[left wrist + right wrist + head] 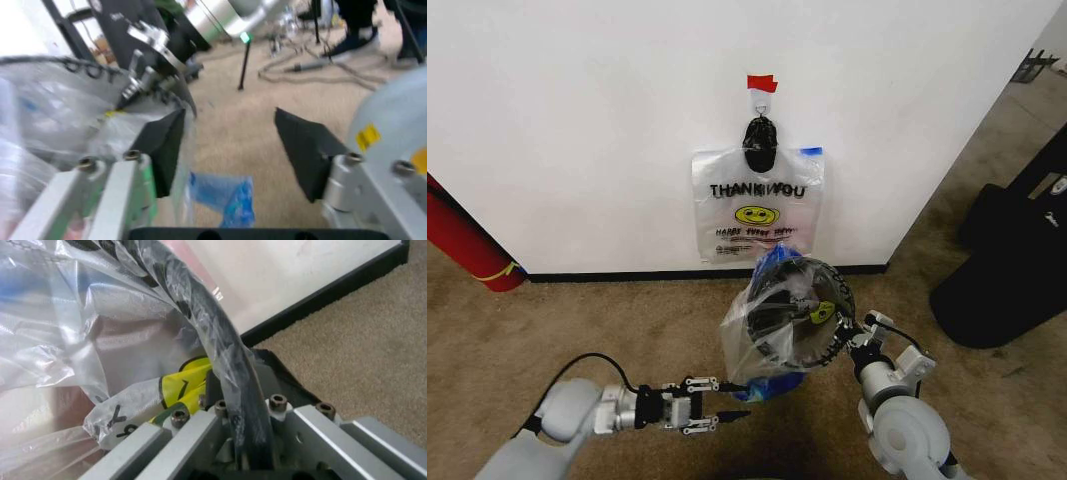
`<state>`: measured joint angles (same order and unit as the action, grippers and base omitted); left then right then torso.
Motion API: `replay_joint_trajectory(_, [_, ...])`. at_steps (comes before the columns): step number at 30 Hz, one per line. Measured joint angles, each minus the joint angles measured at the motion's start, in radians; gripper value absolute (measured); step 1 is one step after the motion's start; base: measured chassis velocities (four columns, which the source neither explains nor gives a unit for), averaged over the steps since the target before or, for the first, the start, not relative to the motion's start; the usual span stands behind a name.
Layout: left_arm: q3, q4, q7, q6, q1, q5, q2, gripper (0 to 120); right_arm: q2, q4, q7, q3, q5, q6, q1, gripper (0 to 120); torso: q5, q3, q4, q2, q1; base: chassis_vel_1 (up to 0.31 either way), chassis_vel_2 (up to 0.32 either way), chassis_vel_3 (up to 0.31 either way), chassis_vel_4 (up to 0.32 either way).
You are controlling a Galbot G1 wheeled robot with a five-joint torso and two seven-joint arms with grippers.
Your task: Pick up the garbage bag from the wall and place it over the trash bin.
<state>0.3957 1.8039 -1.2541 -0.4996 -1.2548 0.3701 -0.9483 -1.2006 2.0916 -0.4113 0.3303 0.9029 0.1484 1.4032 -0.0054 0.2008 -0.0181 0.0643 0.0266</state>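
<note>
A garbage bag (757, 205) with "THANK YOU" lettering and a yellow smiley hangs flat on the white wall (577, 130) under red tape (761, 83). A second clear bag (767, 325) with blue handles is draped over the black hoop-shaped trash bin (799, 318), which is lifted and tilted above the carpet. My right gripper (849, 332) is shut on the bin's rim (220, 340) through the plastic (80, 325). Just beside the bag's lower edge, my left gripper (727, 400) is open, nothing between its pads (163, 150). A blue handle (223, 197) dangles below it.
A black bunched lump (759, 143) hangs on the hook over the wall bag. A red cylinder (462, 245) leans at the left wall. A large black case (1007, 280) stands on the right. The black baseboard (627, 274) runs along brown carpet.
</note>
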Motion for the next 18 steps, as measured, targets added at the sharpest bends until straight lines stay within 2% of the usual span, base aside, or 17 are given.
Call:
replay_joint_trajectory(1, [0.002,-0.001,-0.002,0.006,0.003,0.017,0.000,63,0.000,0.000,0.001,0.000,0.000,0.000,0.000,0,0.0000,0.000,0.0000,0.000,0.000,0.000,0.000,0.000,0.000])
replay_joint_trajectory(2, [0.002,-0.001,0.046,0.019,0.013,0.069,0.002,71,-0.002,0.001,0.007,0.000,-0.010,-0.001,0.002,0,0.0000,0.000,0.0001,0.000,0.000,0.000,0.000,0.000,0.000])
replay_joint_trajectory(3, [-0.003,0.000,0.083,0.020,0.016,0.083,0.003,73,-0.002,0.001,0.012,-0.001,-0.019,-0.004,0.004,0,0.0000,0.000,0.0000,0.000,0.000,0.000,0.000,0.000,0.000])
replay_joint_trajectory(5, [-0.033,0.018,0.251,0.030,0.015,0.129,0.009,84,-0.002,-0.004,0.037,-0.006,-0.051,-0.018,0.011,0,0.0000,0.000,0.0000,0.000,0.000,0.000,0.000,0.000,0.000])
replay_joint_trajectory(7, [-0.040,0.024,0.284,0.037,0.014,0.139,0.010,85,-0.002,-0.006,0.044,-0.007,-0.059,-0.022,0.012,0,0.0000,0.000,0.0000,0.000,0.000,0.000,0.000,0.000,0.000])
replay_joint_trajectory(8, [-0.062,0.047,0.389,0.060,0.007,0.166,0.011,90,-0.002,-0.014,0.069,-0.011,-0.084,-0.040,0.017,0,0.0002,0.000,0.0000,0.000,0.000,0.000,0.000,0.000,0.000])
replay_joint_trajectory(9, [-0.068,0.054,0.421,0.068,0.005,0.174,0.011,91,-0.002,-0.016,0.078,-0.012,-0.093,-0.047,0.018,0,0.0001,0.000,0.0000,0.000,0.000,0.000,0.000,0.000,0.000])
replay_joint_trajectory(10, [-0.087,0.083,0.542,0.116,0.000,0.208,0.008,96,-0.001,-0.024,0.117,-0.016,-0.127,-0.078,0.024,0,0.0000,0.000,0.0000,0.000,0.000,0.000,0.000,0.000,0.000])
replay_joint_trajectory(12, [-0.108,0.113,0.658,0.179,-0.003,0.251,-0.001,97,-0.001,-0.027,0.151,-0.021,-0.150,-0.102,0.030,0,0.0001,0.000,0.0000,0.000,0.000,0.000,0.000,0.000,0.000])
replay_joint_trajectory(15, [-0.117,0.131,0.712,0.222,-0.004,0.276,-0.005,95,0.000,-0.027,0.158,-0.023,-0.154,-0.107,0.032,0,-0.0002,0.000,0.0000,0.000,0.000,0.000,0.000,0.000,0.000])
replay_joint_trajectory(16, [-0.126,0.156,0.773,0.288,-0.006,0.312,-0.008,93,0.000,-0.025,0.161,-0.025,-0.159,-0.109,0.033,0,0.0003,0.000,0.0000,0.000,0.000,0.000,0.000,0.000,0.000])
replay_joint_trajectory(18, [-0.130,0.179,0.808,0.354,-0.009,0.358,-0.010,88,0.002,-0.022,0.162,-0.026,-0.161,-0.110,0.034,0,0.0000,0.000,-0.0001,0.000,0.000,0.000,0.000,0.000,0.000])
